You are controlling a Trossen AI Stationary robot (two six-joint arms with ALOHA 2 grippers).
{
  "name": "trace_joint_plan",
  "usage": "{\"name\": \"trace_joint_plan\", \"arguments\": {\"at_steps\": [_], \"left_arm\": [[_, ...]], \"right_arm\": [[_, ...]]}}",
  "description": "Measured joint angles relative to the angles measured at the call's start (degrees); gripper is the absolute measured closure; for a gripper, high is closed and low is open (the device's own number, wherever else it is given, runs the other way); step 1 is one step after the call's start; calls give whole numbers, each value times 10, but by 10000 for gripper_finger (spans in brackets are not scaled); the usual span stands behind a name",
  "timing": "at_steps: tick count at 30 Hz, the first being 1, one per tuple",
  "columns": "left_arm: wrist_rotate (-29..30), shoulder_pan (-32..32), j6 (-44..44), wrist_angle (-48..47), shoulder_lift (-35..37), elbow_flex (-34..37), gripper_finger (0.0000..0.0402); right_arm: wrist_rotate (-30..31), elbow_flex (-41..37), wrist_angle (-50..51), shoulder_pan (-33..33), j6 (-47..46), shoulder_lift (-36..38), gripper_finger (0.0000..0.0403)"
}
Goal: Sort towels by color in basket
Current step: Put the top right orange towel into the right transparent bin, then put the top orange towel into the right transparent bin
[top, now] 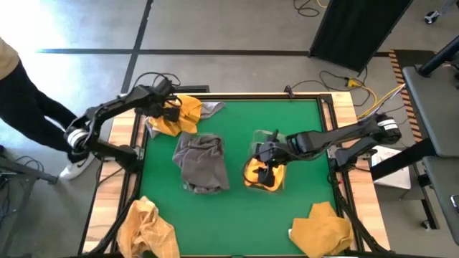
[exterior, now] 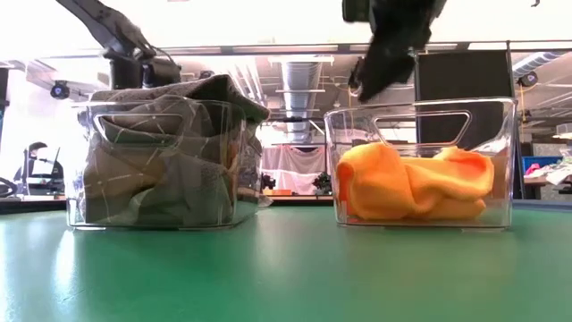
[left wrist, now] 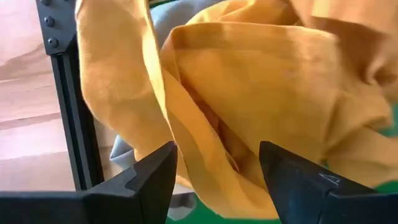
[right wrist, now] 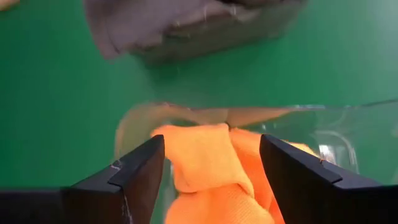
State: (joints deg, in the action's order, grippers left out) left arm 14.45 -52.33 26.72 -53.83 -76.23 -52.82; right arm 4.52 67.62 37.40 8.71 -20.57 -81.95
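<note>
Two clear baskets stand mid-table. One [exterior: 89, 134] holds grey towels [top: 202, 161]. The other [exterior: 500, 125] holds a bright orange towel [right wrist: 208, 168]. My right gripper [right wrist: 211, 146] hangs open just above that orange towel, over the basket [top: 267, 135]. At the far left corner a yellow towel [top: 183, 115] lies heaped, partly over a grey one [top: 212, 108]. My left gripper [left wrist: 217, 158] is open there, with a raised fold of the yellow towel [left wrist: 249, 93] between and ahead of its fingers. My left gripper has its open fingers on either side of a fold of the yellow towel [left wrist: 214, 134] at the far left corner, coming at it slanting down from the table's left. Whether the fingers touch the cloth I cannot tell.
Two more yellow towels lie loose on the table's near side, one at the left corner [top: 147, 228] and one at the right corner [top: 324, 229]. A dark frame rail [left wrist: 71, 112] edges the green mat beside my left gripper. A person's legs [top: 29, 100] are outside the table's far left.
</note>
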Motion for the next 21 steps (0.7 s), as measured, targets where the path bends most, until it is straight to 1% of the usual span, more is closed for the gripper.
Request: {"name": "trace_joint_plan", "arguments": {"at_steps": [3, 6, 9, 12, 13, 14, 17, 19, 21], "left_arm": [[6, -2, -7, -2, -38, 0, 211], [6, -4, -9, -10, -70, 0, 248], [5, -4, -17, -12, -93, 0, 298], [-3, -3, -33, -13, -100, 1, 366], [-6, -3, -36, -15, -98, 1, 383], [-10, -3, -38, -17, -92, 1, 392], [-47, -2, -51, -19, -54, 0, 392], [-69, 1, -71, -25, -15, -2, 399], [-84, 2, -94, -34, 35, -12, 400]], "right_arm": [[1, 19, 3, 0, -2, 11, 147], [1, 32, 7, 0, -11, 21, 152], [1, 41, 9, 0, -19, 35, 159], [1, 46, 9, 0, -20, 47, 165], [1, 47, 11, 0, -20, 50, 167], [2, 48, 11, 0, -20, 53, 169], [24, 51, 9, 0, -19, 62, 172], [55, 52, 8, 1, -19, 66, 174], [114, 52, 9, 1, -19, 66, 174]]}}
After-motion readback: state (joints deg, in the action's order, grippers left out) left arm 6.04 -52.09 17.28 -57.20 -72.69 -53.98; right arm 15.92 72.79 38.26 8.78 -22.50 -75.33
